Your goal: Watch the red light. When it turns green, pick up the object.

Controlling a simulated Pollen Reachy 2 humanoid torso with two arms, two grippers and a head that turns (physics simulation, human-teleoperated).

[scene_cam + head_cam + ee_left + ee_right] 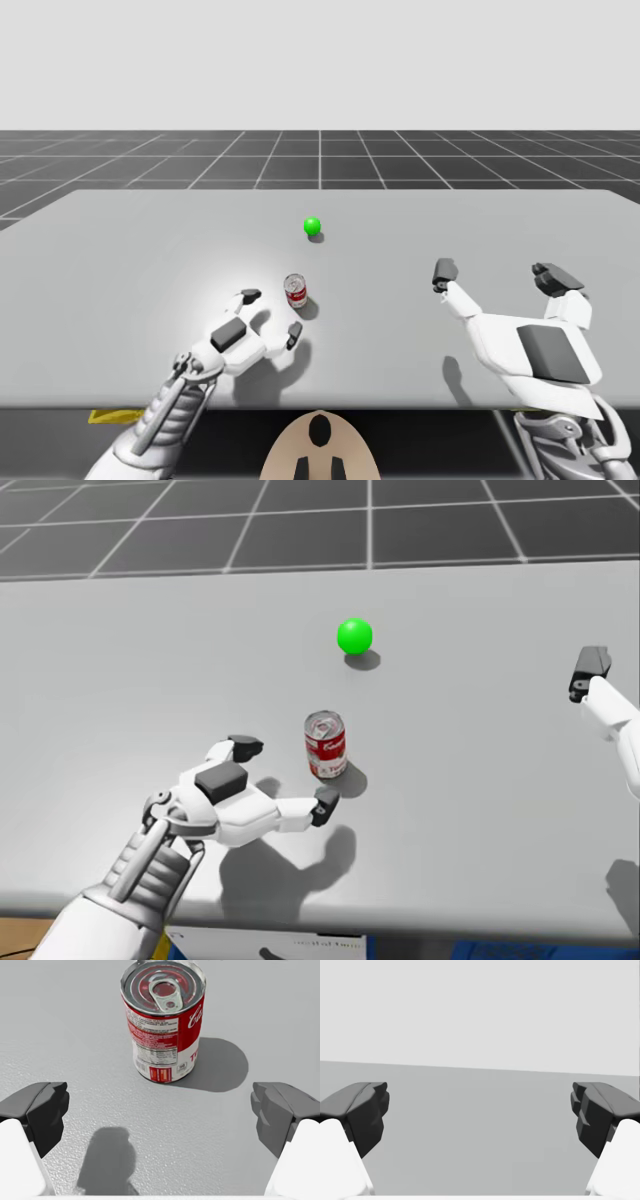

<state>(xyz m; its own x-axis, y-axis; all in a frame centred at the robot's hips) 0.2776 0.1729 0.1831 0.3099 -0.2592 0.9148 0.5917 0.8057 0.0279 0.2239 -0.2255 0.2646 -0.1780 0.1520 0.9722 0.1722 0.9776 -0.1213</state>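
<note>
the light is green. the can is red and white, its lid silver. the bench is pale grey, the floor dark grey with a pale grid. my left hand and right hand are white, fingertips dark grey

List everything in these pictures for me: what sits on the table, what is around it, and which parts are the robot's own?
light: one, green, a small ball on the table, beyond the can
can: one, red and white with a silver pull-tab lid, upright on the table, just ahead of my left gripper
table: one, light grey
floor: dark grey with pale grid lines, beyond the table
yellow thing: one, below the table's near edge by my left arm; too little shows to name it
left gripper: one, white with dark fingertips, open, facing the can
right gripper: one, white with dark fingertips, open, over bare table, apart from the can
</note>
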